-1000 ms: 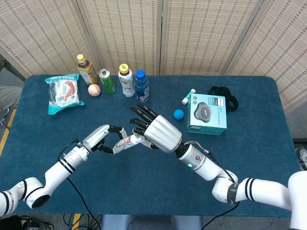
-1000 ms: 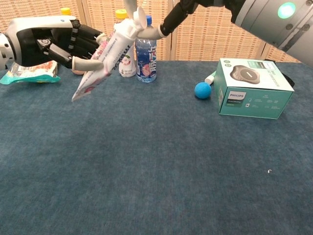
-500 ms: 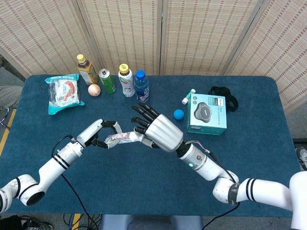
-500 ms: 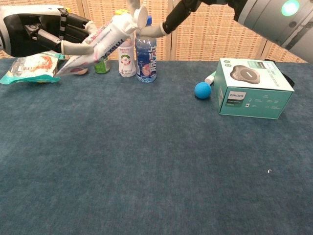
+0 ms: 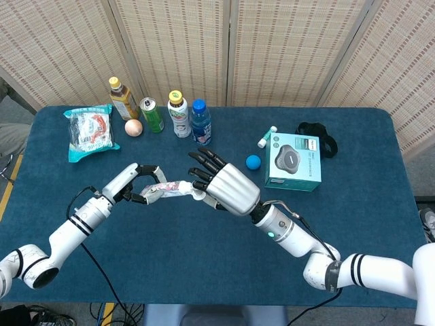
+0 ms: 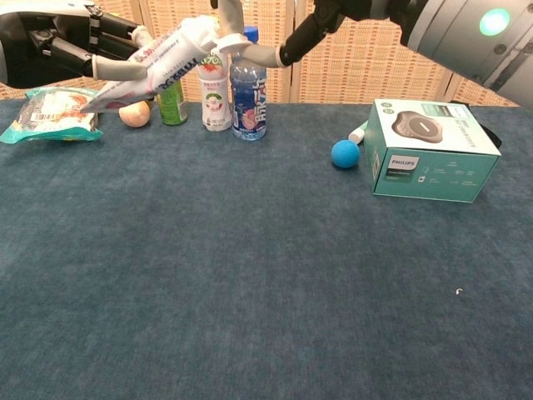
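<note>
A white toothpaste tube (image 5: 170, 188) (image 6: 158, 65) with pink print hangs in the air over the blue table (image 5: 204, 258), lying almost level. My left hand (image 5: 132, 185) (image 6: 58, 46) grips its flat tail end. My right hand (image 5: 228, 187) pinches the cap end between its thumb (image 6: 258, 55) and a finger, while its other fingers are spread. In the chest view the tube slopes up from lower left to its white cap in front of the bottles.
Along the back stand a snack bag (image 5: 88, 130), a tea bottle (image 5: 122, 98), a peach-coloured ball (image 5: 134, 128), a green can (image 5: 151, 113), a white bottle (image 5: 179, 114) and a blue bottle (image 5: 200, 122). A blue ball (image 5: 253, 161), a teal box (image 5: 293, 161) and a black strap (image 5: 319, 132) lie right.
My left hand has moved left and up, swinging the tube's tail from hanging down to nearly level. The cap end and my right hand have hardly shifted.
</note>
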You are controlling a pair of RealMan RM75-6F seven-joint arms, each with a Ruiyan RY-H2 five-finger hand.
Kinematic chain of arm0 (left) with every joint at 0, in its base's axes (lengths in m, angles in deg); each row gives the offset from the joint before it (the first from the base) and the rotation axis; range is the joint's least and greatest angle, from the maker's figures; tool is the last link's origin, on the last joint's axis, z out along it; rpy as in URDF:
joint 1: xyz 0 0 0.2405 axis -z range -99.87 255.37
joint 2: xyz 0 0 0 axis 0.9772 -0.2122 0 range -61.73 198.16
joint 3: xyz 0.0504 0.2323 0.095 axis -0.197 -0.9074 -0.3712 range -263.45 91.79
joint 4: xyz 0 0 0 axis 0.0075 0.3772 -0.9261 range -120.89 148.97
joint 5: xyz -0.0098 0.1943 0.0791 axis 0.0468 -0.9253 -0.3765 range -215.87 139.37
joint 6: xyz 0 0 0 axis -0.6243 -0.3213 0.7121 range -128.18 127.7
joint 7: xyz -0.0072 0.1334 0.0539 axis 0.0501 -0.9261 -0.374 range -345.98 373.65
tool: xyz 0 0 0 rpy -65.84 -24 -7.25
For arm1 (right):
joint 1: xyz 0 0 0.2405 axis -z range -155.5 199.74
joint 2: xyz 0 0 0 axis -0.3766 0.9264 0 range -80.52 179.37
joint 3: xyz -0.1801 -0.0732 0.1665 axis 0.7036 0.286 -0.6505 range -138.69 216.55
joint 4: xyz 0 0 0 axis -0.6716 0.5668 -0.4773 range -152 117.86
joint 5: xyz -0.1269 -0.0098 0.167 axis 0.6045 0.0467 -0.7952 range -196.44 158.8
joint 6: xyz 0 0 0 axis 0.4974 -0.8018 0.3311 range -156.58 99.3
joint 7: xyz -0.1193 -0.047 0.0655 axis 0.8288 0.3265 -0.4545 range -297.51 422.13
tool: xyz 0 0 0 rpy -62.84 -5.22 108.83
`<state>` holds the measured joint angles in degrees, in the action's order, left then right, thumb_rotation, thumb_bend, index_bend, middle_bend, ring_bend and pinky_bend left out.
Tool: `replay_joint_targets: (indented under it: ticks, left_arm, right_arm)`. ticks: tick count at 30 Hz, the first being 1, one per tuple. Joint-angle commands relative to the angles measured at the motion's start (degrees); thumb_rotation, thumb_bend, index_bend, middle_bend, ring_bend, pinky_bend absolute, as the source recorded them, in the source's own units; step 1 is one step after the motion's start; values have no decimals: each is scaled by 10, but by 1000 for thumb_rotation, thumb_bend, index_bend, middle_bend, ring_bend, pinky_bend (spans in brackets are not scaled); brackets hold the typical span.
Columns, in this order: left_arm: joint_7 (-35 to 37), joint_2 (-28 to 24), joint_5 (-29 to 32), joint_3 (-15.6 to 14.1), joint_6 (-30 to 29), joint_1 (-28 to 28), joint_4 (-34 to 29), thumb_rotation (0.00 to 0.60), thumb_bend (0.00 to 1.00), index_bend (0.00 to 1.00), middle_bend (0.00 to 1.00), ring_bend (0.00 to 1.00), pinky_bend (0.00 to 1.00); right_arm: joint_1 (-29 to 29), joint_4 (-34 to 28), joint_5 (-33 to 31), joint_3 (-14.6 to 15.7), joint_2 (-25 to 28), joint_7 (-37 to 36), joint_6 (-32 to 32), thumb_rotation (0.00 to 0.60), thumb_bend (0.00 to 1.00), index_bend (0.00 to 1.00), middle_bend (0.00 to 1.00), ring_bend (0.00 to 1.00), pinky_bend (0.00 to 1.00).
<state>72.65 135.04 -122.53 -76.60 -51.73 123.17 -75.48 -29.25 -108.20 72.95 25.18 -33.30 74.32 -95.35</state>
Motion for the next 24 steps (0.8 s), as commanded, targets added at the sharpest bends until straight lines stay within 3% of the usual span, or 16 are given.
replay_joint_targets:
  ticks: [1, 6, 12, 24]
  left_arm:
    - [0, -2, 0, 1, -1, -1, 1, 600, 326, 666, 650, 433, 281]
    - [-11, -6, -3, -3, 1, -2, 1, 600, 326, 666, 650, 433, 281]
    - [-45, 1, -4, -6, -2, -2, 13, 600, 326, 666, 645, 429, 282]
    - [-228, 73, 2, -25, -38, -21, 97, 600, 326, 663, 641, 422, 282]
  right_arm:
    - [1, 1, 0, 1, 0, 0, -1, 600, 252, 640, 371, 88, 107]
    - [4, -7, 10, -2, 8, -15, -15, 600, 252, 612, 358, 88, 107]
    - [10, -28, 17, -5, 31, -13, -24, 600, 221, 450, 324, 83, 106]
    - [54, -78, 4, -16, 104, 18, -61, 600, 166, 399, 299, 57, 107]
